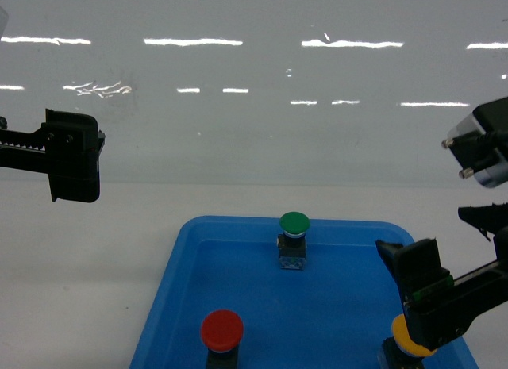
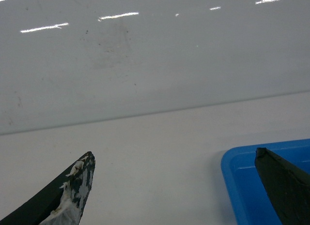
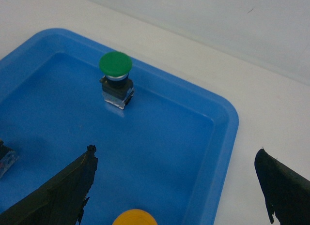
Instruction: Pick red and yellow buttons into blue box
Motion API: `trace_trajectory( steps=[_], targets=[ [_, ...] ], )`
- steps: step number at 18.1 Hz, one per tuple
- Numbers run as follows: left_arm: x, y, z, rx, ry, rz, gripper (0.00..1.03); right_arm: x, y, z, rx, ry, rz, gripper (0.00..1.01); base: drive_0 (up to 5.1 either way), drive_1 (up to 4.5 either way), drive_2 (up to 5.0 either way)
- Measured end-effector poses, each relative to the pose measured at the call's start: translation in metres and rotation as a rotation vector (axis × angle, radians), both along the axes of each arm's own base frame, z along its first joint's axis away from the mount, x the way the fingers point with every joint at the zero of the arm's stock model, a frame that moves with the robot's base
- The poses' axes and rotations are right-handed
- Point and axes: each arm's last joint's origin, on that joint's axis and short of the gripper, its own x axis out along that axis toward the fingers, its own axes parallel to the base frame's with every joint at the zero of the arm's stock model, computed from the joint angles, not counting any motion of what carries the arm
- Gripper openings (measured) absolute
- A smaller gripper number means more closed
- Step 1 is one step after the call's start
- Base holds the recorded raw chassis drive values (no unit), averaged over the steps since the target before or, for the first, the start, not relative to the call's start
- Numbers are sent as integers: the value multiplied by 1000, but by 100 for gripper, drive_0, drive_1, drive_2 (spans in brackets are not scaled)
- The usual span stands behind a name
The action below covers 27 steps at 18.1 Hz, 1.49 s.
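Hovering over yellow button point(image 3: 134, 217) in shallow blue tray point(image 3: 227, 133): right gripper point(image 3: 177, 186), jaws wide, empty. Left gripper point(image 2: 177, 186) likewise wide, empty.

**Setting: lab or test bench**

Plain white worktop point(image 1: 79, 266) against a glossy white wall point(image 1: 254, 131) reflecting strip lights across the upper frame. Shallow blue tray point(image 1: 182, 250), lower centre, holding industrial push buttons. No domestic furnishings; looks like a robot test station.

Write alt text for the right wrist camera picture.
The open right tool hovers over a shallow blue tray, its tips either side of a yellow button at the bottom edge. A green button stands upright farther back.
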Motion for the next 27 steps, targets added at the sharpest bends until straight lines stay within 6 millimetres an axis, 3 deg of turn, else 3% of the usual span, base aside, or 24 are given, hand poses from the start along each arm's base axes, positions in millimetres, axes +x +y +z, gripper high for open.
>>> trace_trajectory(
  steps=[4, 13, 17, 21, 27],
  targets=[
    [0, 0, 0, 0, 0, 0, 98, 1, 7, -12, -9, 52, 46, 98, 0, 0, 0],
    [0, 0, 0, 0, 0, 0, 98, 24, 21, -48, -99, 174, 121, 98, 0, 0, 0],
    [0, 0, 0, 0, 0, 0, 98, 18, 18, -68, -126, 216, 125, 98, 0, 0, 0],
    [0, 0, 0, 0, 0, 0, 98, 13, 4, -95, -152, 284, 99, 98, 0, 0, 0],
    [0, 0, 0, 0, 0, 0, 98, 26, 10, -98, -144, 269, 120, 98, 0, 0, 0]
  ],
)
